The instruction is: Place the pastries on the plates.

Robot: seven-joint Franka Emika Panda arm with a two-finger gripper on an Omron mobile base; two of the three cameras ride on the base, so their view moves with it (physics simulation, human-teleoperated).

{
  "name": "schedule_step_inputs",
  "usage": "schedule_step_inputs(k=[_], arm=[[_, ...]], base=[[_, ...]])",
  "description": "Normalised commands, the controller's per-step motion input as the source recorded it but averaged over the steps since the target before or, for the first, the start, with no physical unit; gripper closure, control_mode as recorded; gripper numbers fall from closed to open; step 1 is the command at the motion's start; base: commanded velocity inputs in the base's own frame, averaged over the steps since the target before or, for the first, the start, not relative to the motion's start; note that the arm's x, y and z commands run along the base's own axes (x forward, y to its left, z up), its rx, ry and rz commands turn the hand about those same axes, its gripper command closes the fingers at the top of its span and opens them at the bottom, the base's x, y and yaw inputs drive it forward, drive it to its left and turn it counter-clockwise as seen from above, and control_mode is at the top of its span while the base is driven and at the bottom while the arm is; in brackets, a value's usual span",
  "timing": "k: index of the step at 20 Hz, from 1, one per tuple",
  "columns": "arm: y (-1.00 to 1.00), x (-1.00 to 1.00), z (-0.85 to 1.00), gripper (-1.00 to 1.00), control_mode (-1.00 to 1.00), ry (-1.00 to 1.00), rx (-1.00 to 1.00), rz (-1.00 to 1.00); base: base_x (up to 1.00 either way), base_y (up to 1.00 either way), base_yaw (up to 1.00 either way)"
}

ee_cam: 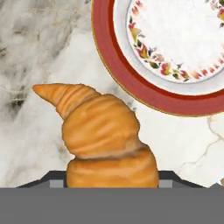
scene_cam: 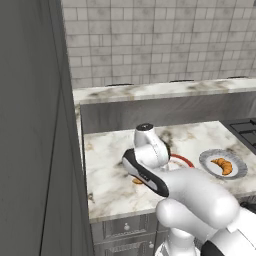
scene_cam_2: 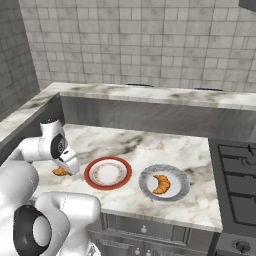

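Observation:
One croissant [ee_cam: 100,131] is held above the marble counter just left of the red-rimmed plate [ee_cam: 166,94]; its blunt end sits between my gripper's [ee_cam: 113,181] fingertips [ee_cam: 57,180], which touch it on both sides. From the right base view the gripper [scene_cam_2: 70,167] hangs low over that croissant [scene_cam_2: 60,172], beside the red-rimmed plate [scene_cam_2: 107,173]. The second croissant [scene_cam_2: 161,184] rests in the middle of the grey-blue plate [scene_cam_2: 177,192]. In the left base view my arm hides most of the near croissant [scene_cam: 137,181] and of the red-rimmed plate [scene_cam: 184,160]; the grey-blue plate [scene_cam: 239,172] holds the other croissant [scene_cam: 222,165].
A dark stove top [scene_cam_2: 237,165] borders the counter on the right. A raised marble ledge [scene_cam_2: 150,95] and tiled wall run along the back. A tall grey cabinet [scene_cam: 35,150] stands at the left. The counter's front edge [scene_cam_2: 150,217] is close to both plates.

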Motion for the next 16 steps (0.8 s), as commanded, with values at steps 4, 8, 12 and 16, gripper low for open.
schedule_step_inputs(k=[4, 8, 12, 16], arm=[[-0.62, 0.07, 0.89, 1.0, -1.0, -0.01, 0.01, -0.05], [-0.77, 0.21, 0.41, 1.0, -1.0, 0.0, -0.03, -0.03], [-1.0, 0.53, -0.25, 1.0, -1.0, 0.02, 0.0, -0.04], [-0.25, 0.47, -0.18, 1.0, -1.0, -0.02, 0.0, -0.01]], base=[[0.0, 0.0, 0.0], [0.0, 0.0, 0.0], [0.0, 0.0, 0.0], [0.0, 0.0, 0.0]])
